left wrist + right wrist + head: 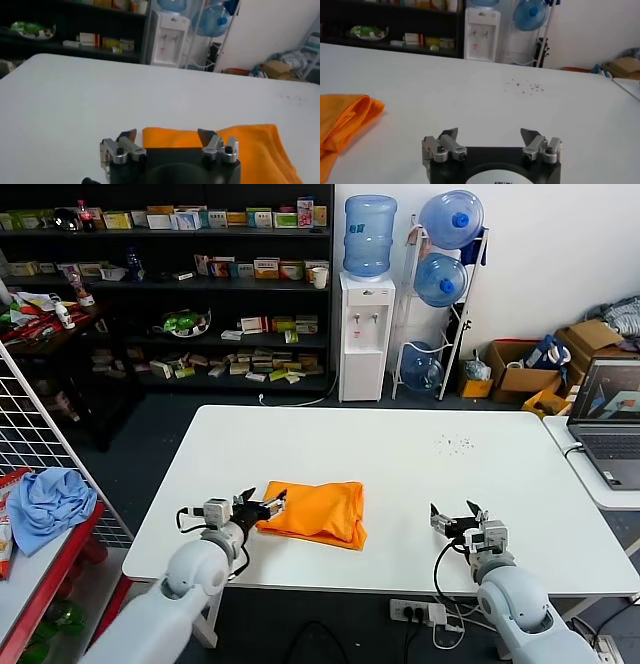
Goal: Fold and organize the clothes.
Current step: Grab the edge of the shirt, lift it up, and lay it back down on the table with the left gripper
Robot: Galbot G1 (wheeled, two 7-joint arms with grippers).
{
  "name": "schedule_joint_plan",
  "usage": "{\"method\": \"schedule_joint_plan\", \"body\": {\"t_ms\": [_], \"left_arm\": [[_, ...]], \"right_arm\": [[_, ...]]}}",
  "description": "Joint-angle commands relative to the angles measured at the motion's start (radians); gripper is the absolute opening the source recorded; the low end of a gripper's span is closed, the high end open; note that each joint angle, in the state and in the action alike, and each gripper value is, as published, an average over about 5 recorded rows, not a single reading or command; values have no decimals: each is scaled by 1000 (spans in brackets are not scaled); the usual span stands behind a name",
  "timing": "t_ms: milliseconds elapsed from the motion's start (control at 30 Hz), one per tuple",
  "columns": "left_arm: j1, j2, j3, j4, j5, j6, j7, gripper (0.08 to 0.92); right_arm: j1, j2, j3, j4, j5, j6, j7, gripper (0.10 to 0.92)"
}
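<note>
The clothes are one orange T-shirt [312,514], folded into a compact rectangle on the white table [400,444], left of centre and near the front edge. My left gripper [262,506] sits low at the shirt's left edge, open and holding nothing. In the left wrist view the orange T-shirt [250,150] lies just beyond the left gripper [167,135], and its far edge shows between the spread fingertips [128,136]. My right gripper [458,515] rests open over bare table at the front right, well apart from the shirt. From the right wrist, the right gripper [490,134] is empty and the shirt [342,122] lies far off to the side.
A light blue cloth bundle [48,504] lies on a low rack beside the table's left end. A laptop [610,419] stands on a second table at the right. Small dark specks [458,445] dot the tabletop. Shelves and a water dispenser [366,334] stand behind.
</note>
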Motion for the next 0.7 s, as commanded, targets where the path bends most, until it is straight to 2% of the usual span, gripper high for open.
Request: {"method": "schedule_joint_plan", "body": {"t_ms": [33, 433, 700], "left_arm": [[-10, 135, -101, 38, -219, 170, 157, 823], [-92, 61, -45, 180, -184, 195, 259, 823], [-127, 23, -11, 247, -141, 183, 279, 823]], "right_arm": [[-5, -1, 1, 2, -1, 0, -5, 823], [-12, 0, 10, 3, 0, 0, -7, 823], [-7, -4, 13, 2, 4, -1, -8, 823]]}}
